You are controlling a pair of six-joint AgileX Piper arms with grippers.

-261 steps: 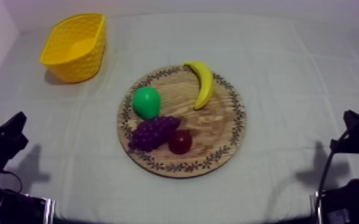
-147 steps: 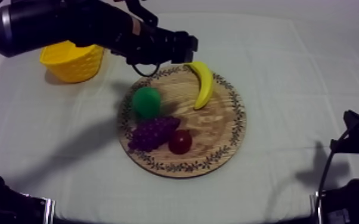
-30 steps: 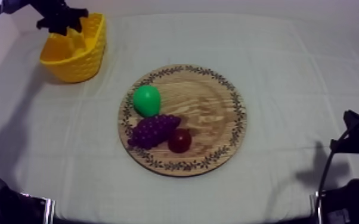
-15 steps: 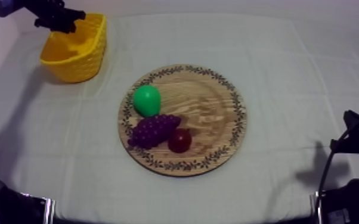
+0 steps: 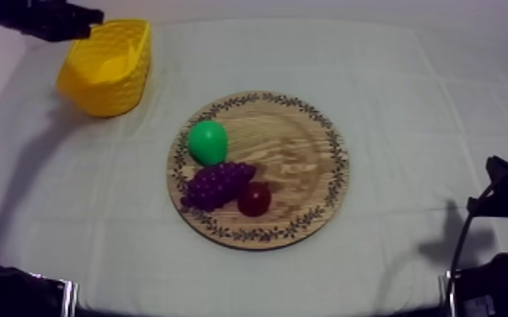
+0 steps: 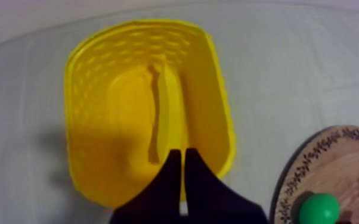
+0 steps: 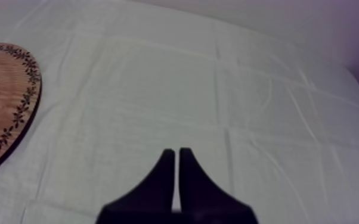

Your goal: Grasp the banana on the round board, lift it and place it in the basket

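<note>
Yellow banana (image 6: 169, 113) lengthwise inside yellow basket (image 6: 92, 149)

We are looking at what seems a robotics lab bench: plain grey-white cloth is covering the table (image 5: 409, 93), bare pale walls (image 5: 325, 7) are closing it in, and the left arm (image 5: 38, 18) and right arm (image 5: 506, 198) are flanking toy fruit (image 5: 208, 142) on a wooden board (image 5: 304, 164).

The counter (image 5: 443, 126) is lit softly and evenly from above. A violet cast is seen toward the corners. Faint, diffuse shadows are thrown beside the yellow basket (image 5: 105, 94) and inside it.
</note>
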